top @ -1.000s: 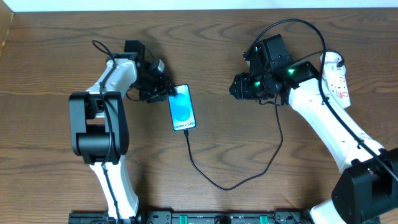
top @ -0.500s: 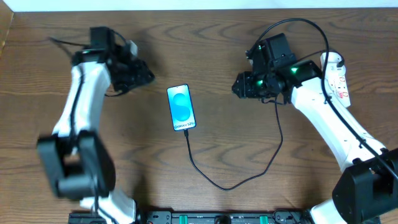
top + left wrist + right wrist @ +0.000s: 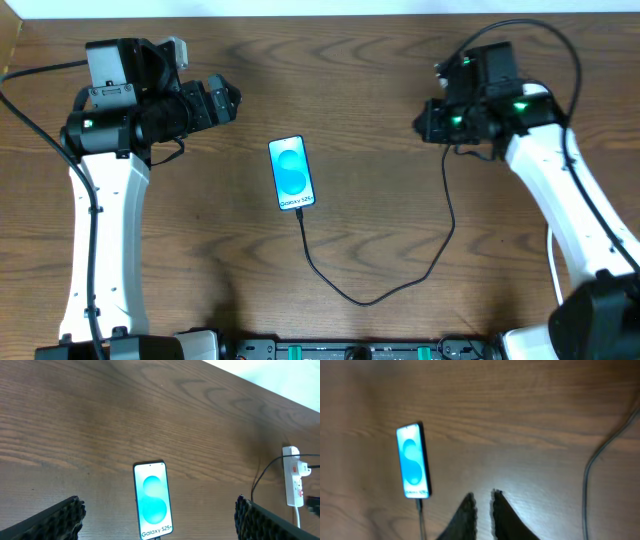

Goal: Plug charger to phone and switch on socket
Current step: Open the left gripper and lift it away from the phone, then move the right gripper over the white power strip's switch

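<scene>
The phone (image 3: 291,174) lies face up in the middle of the table, its screen lit light blue. The black charger cable (image 3: 372,298) runs from the phone's near end in a loop toward my right arm. The cable's tip sits at the phone's near end (image 3: 419,503). My left gripper (image 3: 232,100) hangs up and to the left of the phone, fingers wide apart and empty (image 3: 158,506). My right gripper (image 3: 422,125) hovers to the right of the phone, its fingertips (image 3: 496,494) almost together with nothing between them. The socket (image 3: 292,477) shows only in the left wrist view; my right arm hides it from overhead.
A pale strip (image 3: 320,8) borders the wooden table's far edge. A black rail (image 3: 330,350) runs along the near edge between the two arm bases. The black cable (image 3: 592,465) also crosses the right side of the right wrist view.
My left arm has swung left and back, away from the phone, and its jaws have opened wide. My right arm has drawn back to the right and its jaws have closed.
</scene>
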Robot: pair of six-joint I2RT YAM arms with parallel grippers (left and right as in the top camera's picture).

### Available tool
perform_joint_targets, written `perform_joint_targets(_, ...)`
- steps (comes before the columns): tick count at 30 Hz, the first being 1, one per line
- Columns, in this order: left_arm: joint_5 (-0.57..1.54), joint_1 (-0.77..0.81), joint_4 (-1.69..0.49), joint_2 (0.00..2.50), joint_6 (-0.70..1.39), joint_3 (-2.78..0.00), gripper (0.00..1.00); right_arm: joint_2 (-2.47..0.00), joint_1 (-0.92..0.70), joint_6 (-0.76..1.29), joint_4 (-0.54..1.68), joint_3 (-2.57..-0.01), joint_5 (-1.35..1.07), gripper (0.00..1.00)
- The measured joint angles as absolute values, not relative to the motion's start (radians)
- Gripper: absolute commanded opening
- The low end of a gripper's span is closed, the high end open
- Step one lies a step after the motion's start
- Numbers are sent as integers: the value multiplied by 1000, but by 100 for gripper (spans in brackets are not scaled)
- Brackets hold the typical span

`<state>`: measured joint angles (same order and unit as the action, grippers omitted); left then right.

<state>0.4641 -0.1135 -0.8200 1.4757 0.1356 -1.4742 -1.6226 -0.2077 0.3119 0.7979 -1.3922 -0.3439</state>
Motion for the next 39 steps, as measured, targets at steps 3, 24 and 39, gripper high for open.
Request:
perform_joint_targets(3, 464, -113, -822, 1476, 136, -1474, 97, -1584, -182, 305, 810, -1392, -345, 1)
perform_joint_targets(24, 464, -113, -823, 1476, 136, -1474, 97, -1539, 41, 280, 876, -1392, -349, 1)
perform_joint_targets(39, 464, -113, -823, 1476, 136, -1474, 98, -1539, 170, 272, 899, -1392, -350, 1)
